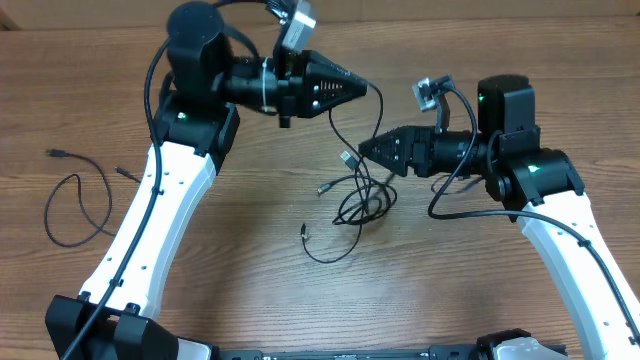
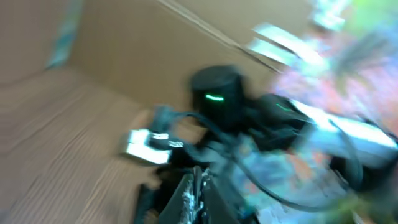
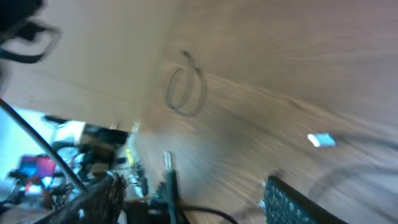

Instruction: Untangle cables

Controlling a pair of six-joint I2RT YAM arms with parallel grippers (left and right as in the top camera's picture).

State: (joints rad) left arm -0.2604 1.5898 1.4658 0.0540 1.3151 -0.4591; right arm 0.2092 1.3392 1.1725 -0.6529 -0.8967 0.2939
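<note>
cables trail from the left gripper, bunched beside the right gripper

The tabletop is mid-brown with a streaky wood grain. The cables are thin and black, and one plug shows silver. A lone cable at the far side is black too. The arms have white lower links and black housings with small green lights. The left gripper and right gripper are black. The blurred left wrist view shows what may be pink and teal clutter.
</note>
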